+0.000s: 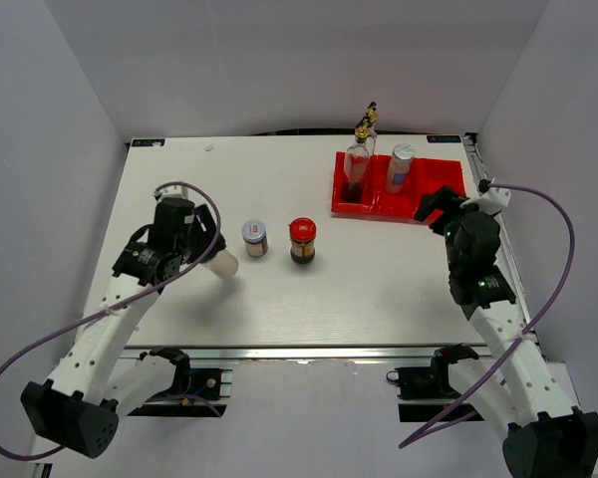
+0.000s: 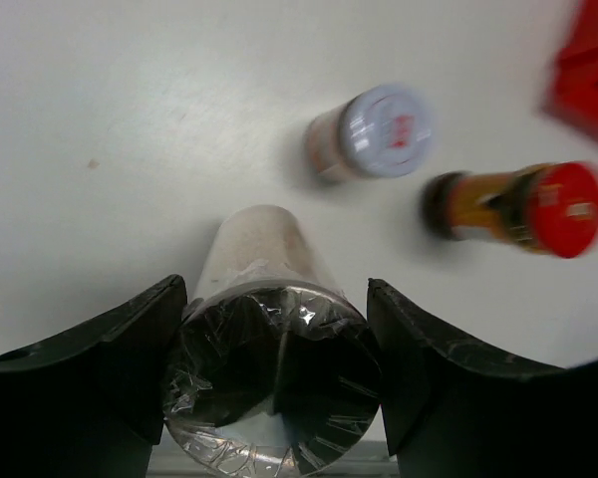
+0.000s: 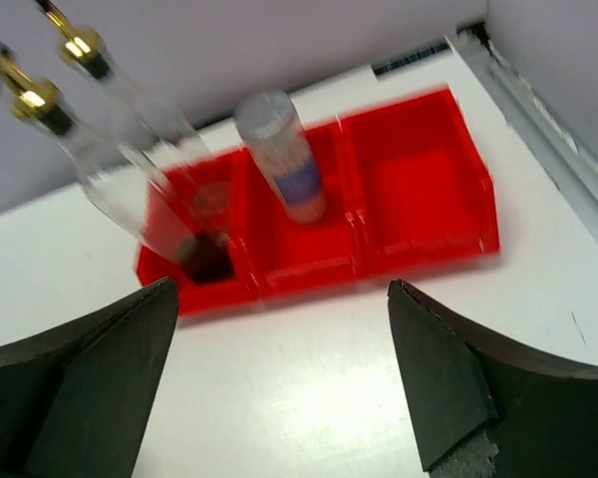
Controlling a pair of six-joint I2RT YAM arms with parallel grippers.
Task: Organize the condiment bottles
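The white tabletop [image 1: 379, 289] carries everything but the white shaker held up in my left gripper, and I place it all by the red tray [image 1: 445, 175], which has three compartments side by side. My right gripper [image 1: 437, 206] hangs just on the near side of the tray, toward its right end. Its jaws are spread wide with nothing between them. My left gripper [image 1: 204, 257] is well to the left of the tray and nearer to me. Its fingers [image 2: 100, 358] sit on either side of the silver cap of a white shaker [image 2: 269, 329]. They lie close against that cap and hold it. This shaker leans. Two clear bottles with gold pourers stand in the tray's left compartment. The nearer glass bottle [image 1: 356, 171] has dark liquid at its bottom, and the farther glass bottle [image 3: 140, 100] is right behind it. The tray's middle compartment holds the tray shaker [image 1: 400, 167], upright, with a silver cap. Out on the tabletop, left of the tray and nearer to me, the red-lidded jar [image 1: 302, 240] stands closest to the tray. The silver-lidded jar [image 1: 254, 237] is just beside it on the side away from the tray, not touching it. The white shaker between my fingers is farthest from the tray, just past the silver-lidded jar.
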